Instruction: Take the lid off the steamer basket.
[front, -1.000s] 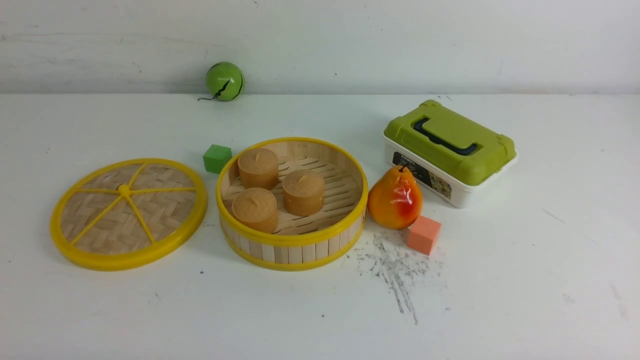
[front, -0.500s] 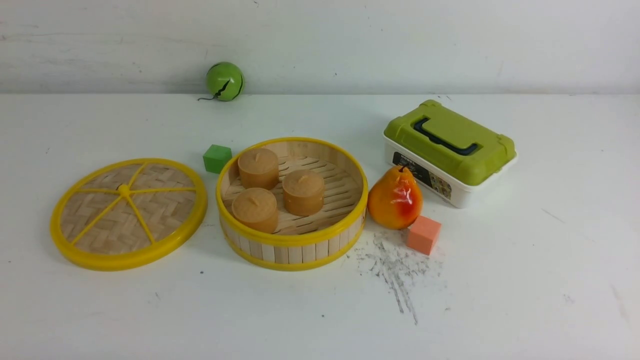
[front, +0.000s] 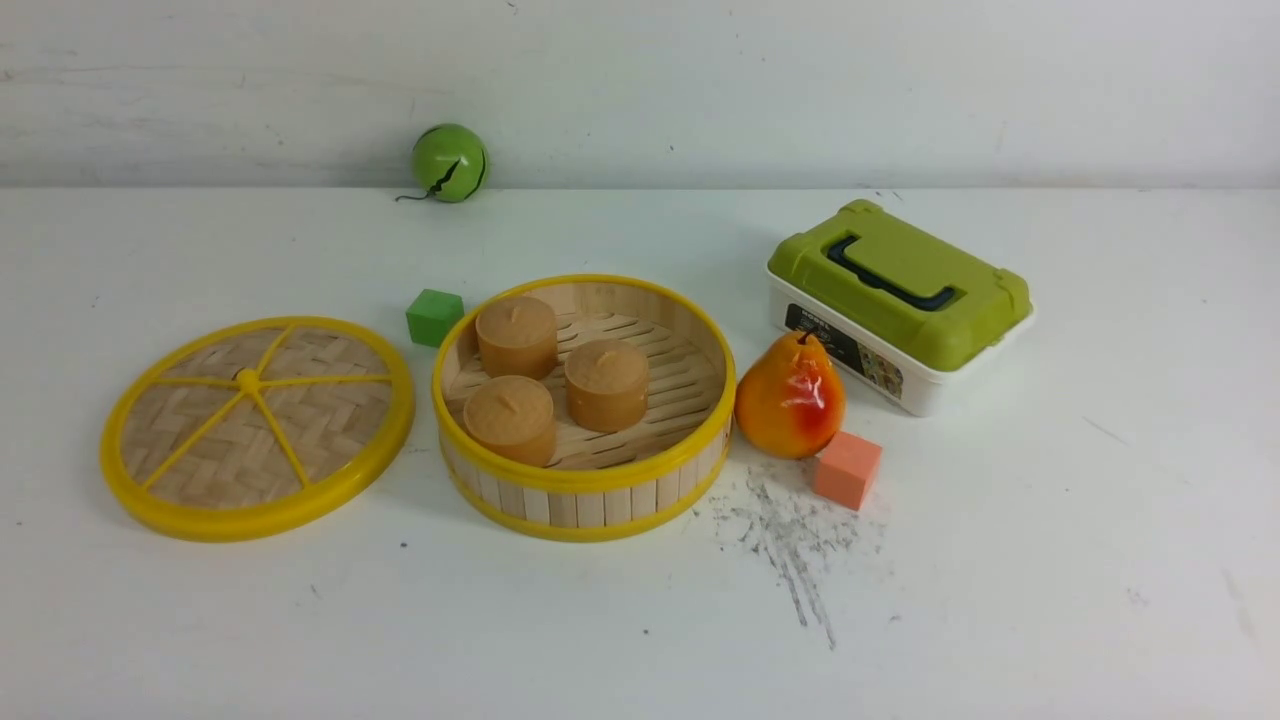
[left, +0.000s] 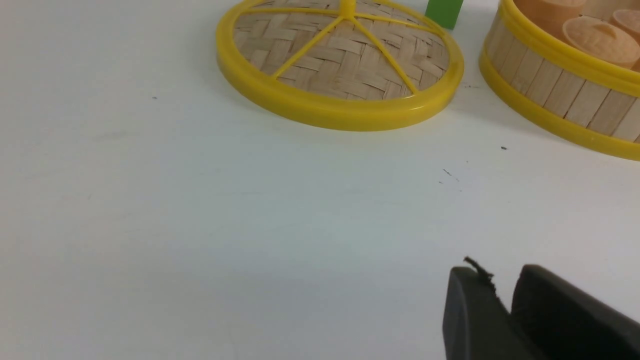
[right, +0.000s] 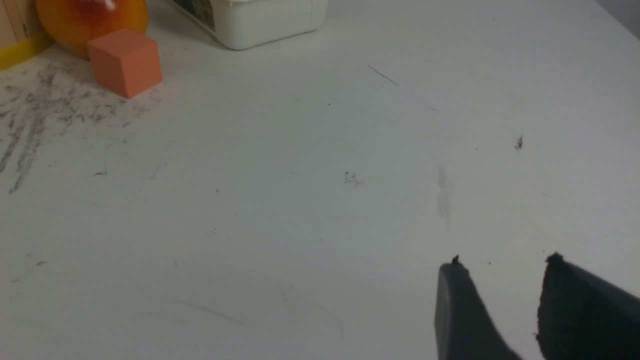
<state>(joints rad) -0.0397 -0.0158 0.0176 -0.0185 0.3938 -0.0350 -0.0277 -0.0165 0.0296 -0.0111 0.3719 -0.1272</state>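
Nothing shifted since a second ago: lid (front: 257, 428) flat on table (front: 1000, 560), left of basket (front: 585, 408). Left gripper (left: 502, 285) narrowly parted, empty; right gripper (right: 505, 280) open, empty.

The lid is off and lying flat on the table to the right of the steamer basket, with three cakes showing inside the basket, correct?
Not quite: the lid lies to the left of the steamer basket, not the right. The front view shows it. The rest holds: it is off, flat on the table, and three cakes show inside.
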